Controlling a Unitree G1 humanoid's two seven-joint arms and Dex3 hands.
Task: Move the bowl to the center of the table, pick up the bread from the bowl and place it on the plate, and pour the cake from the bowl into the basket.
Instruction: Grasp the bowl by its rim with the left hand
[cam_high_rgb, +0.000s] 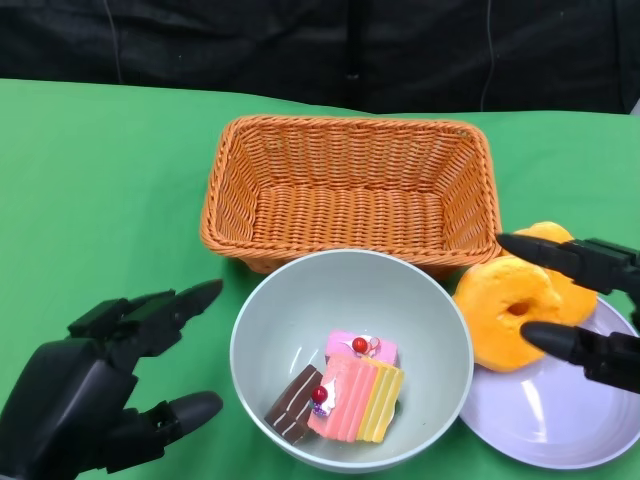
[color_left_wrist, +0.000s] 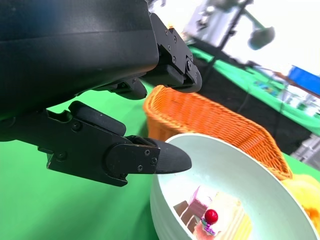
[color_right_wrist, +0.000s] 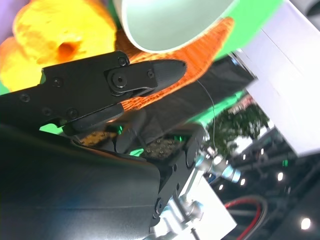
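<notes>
Sitting mid-table, basket | bowl just before it — cake inside | plate bears bread | left hand spread, empty | right hand fingers apart above bread | no writing visible

You see a bright green cloth over the desk, lit evenly. Behind its far edge hangs a black curtain. Past that, the wrist views give you pale panels and blurred ceiling lights.
</notes>
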